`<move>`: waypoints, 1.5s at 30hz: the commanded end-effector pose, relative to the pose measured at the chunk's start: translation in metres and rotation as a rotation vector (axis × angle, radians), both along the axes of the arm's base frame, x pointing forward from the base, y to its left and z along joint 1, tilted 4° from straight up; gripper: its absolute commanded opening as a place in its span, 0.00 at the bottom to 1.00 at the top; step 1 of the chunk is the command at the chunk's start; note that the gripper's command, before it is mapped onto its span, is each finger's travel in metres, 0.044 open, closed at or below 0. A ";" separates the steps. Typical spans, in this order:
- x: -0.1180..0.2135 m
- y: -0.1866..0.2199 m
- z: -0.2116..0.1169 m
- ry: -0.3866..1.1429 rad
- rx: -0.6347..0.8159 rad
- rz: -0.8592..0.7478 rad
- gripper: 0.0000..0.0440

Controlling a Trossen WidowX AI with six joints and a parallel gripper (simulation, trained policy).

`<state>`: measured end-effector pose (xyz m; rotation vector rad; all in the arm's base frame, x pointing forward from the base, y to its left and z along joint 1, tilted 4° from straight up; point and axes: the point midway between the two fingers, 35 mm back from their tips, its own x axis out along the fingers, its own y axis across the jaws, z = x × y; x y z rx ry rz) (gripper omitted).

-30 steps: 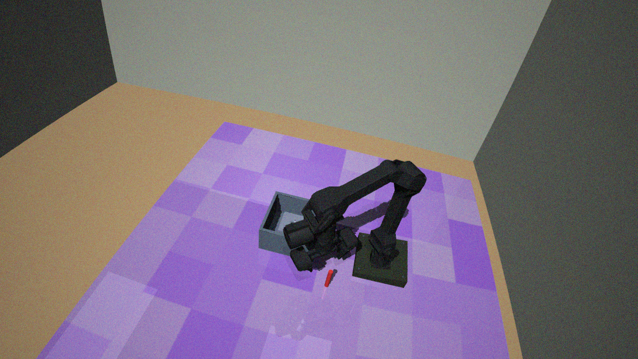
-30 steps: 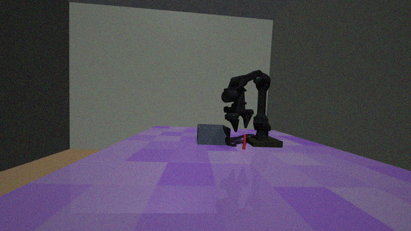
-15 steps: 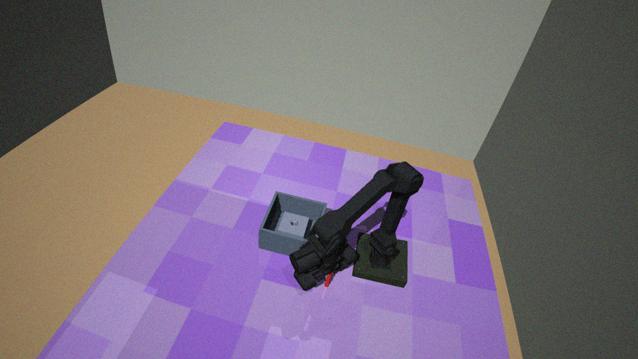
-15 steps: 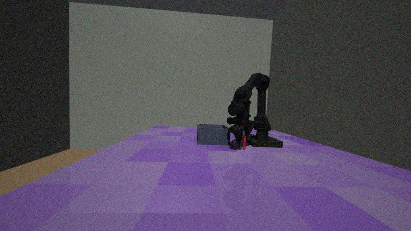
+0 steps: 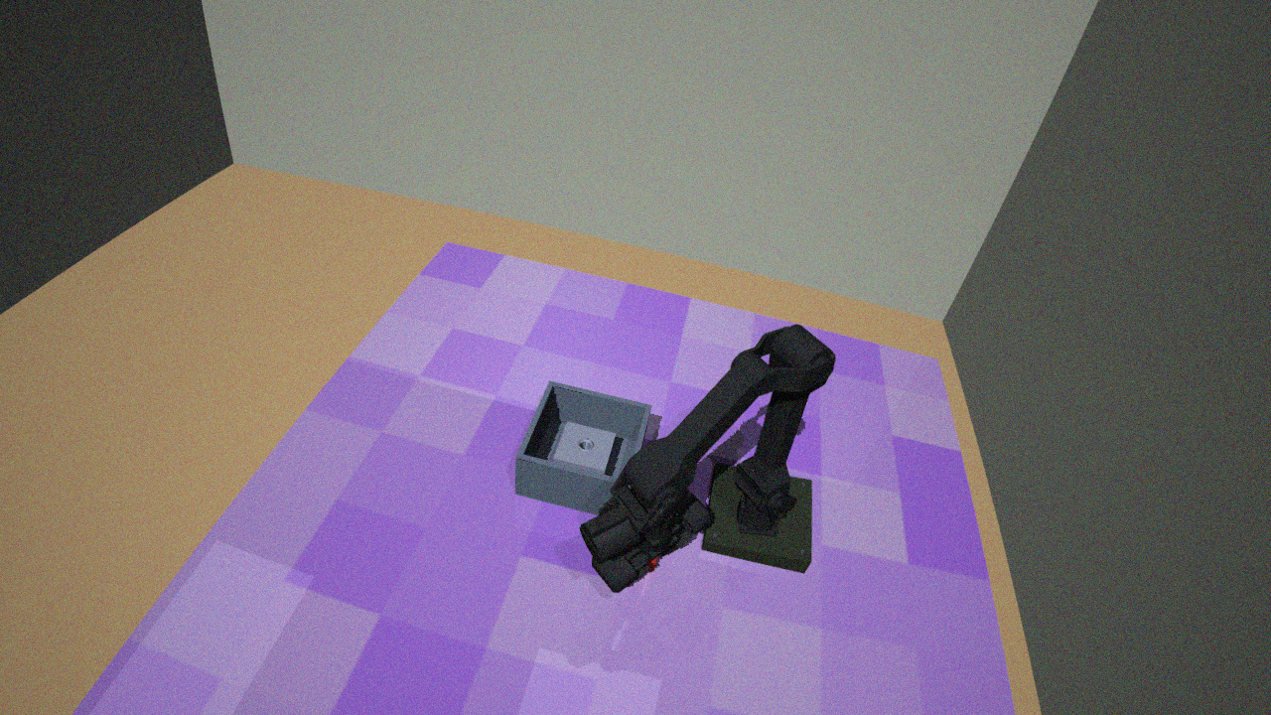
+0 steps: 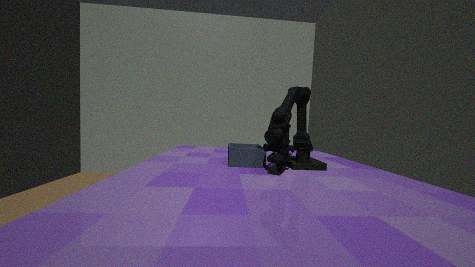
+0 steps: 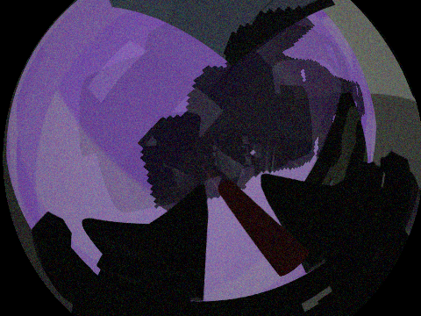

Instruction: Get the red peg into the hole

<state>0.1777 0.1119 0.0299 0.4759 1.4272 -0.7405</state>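
Observation:
The red peg [image 5: 651,563] [image 7: 259,224] stands on the purple table, right in front of the grey open box [image 5: 559,485] [image 6: 244,156]. My gripper [image 5: 635,569] [image 6: 276,168] [image 7: 233,185] is down at the table with one finger on each side of the peg. The fingers are half closed. In the wrist view a strip of table still shows between the left finger and the peg, while the right finger is at the peg's top end. In the box, the light plate [image 5: 568,451] with its round hole [image 5: 584,442] lies bare. The arm hides most of the peg in the top and exterior views.
The arm's dark green base [image 5: 781,542] [image 6: 310,165] sits just right of the gripper. The box stands close behind and left of the gripper. The checkered purple table top [image 5: 355,551] lies on an orange floor [image 5: 133,338].

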 end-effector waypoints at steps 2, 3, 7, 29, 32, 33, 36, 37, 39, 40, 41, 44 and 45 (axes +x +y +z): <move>-0.006 -0.005 -0.005 0.037 -0.025 0.002 0.14; -0.006 -0.006 -0.005 0.042 -0.030 0.001 0.09; -0.001 -0.009 0.002 0.021 -0.053 0.011 0.00; 0.028 -0.042 0.100 -0.175 -0.127 0.014 0.00; 0.034 -0.049 0.113 -0.203 -0.133 -0.015 0.00; 0.036 -0.052 0.116 -0.211 -0.135 -0.027 0.00; 0.043 -0.061 0.123 -0.235 -0.141 -0.063 0.00; 0.046 -0.064 0.125 -0.243 -0.143 -0.075 0.00; 0.052 -0.070 0.129 -0.258 -0.146 -0.097 0.00; 0.055 -0.073 0.131 -0.265 -0.147 -0.108 0.00; 0.058 -0.076 0.132 -0.271 -0.149 -0.119 0.00; 0.066 -0.087 0.135 -0.285 -0.155 -0.149 0.00; 0.068 -0.090 0.136 -0.289 -0.157 -0.158 0.00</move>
